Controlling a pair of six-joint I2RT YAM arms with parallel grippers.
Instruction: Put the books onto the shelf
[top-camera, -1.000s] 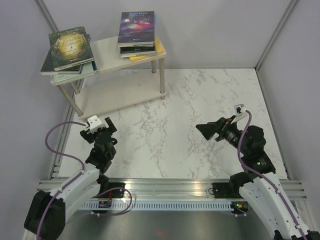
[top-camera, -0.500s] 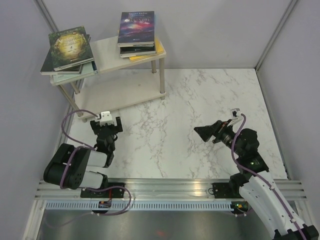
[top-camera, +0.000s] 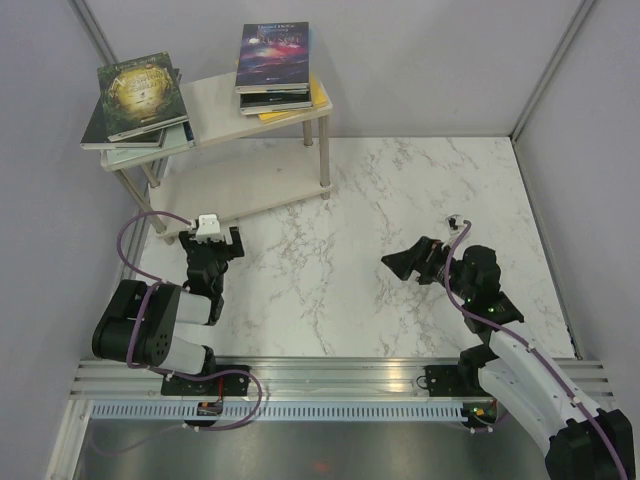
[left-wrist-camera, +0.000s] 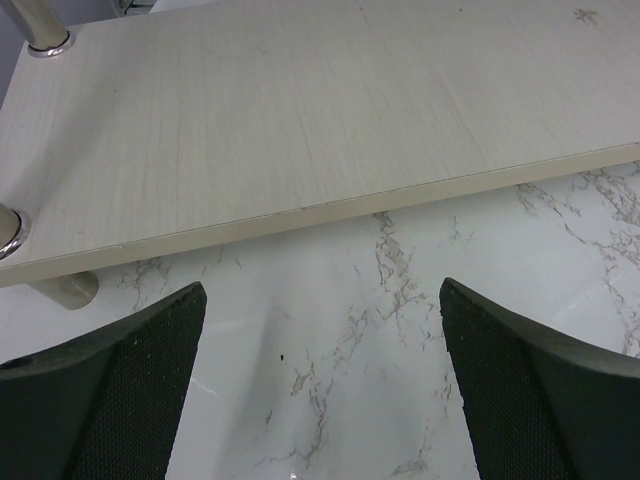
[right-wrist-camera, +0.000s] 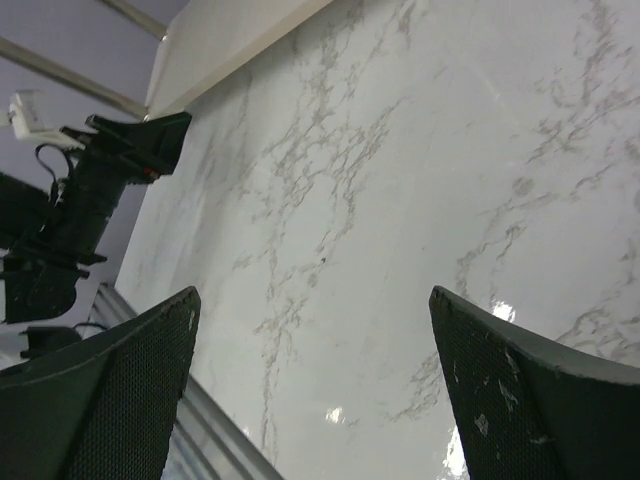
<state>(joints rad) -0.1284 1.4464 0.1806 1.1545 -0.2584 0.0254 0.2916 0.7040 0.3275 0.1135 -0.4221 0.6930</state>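
Across the marble desk (top-camera: 400, 200), not one book lay loose that the overhead view could show, so this looked like the closing stretch of the job, if not the finish itself. Up at the far left stood the shelf (top-camera: 215, 102), its long axis running left to right and angling a touch toward the far right, top board over lower board (top-camera: 240, 185). That lower board was bare, and the left wrist camera showed it so at close range.

Every book in sight sat on the top board, in two flat piles, covers up. The left pile (top-camera: 140, 95), green-gold cover on top, hung well out over the shelf's left end. Its long axis ran near to far, leaning slightly left, title at the far end. The right pile (top-camera: 275, 50), purple galaxy cover uppermost and a yellow book (top-camera: 318, 100) peeking out below, sat at the right end, long axis likewise near to far, title away from the arms.

Down low, the left gripper (top-camera: 212, 238) pointed at the lower board from just in front of it, fingers (left-wrist-camera: 120, 390) spread wide, nothing between them. The right gripper (top-camera: 398, 258) hung over mid-desk, aimed left, well apart from the shelf, its fingers (right-wrist-camera: 110, 390) just as wide and empty.

Next move, as I read it: little beyond parking the arms, unless that overhanging left pile wanted a gentle inward nudge, since it looked liable to tip.
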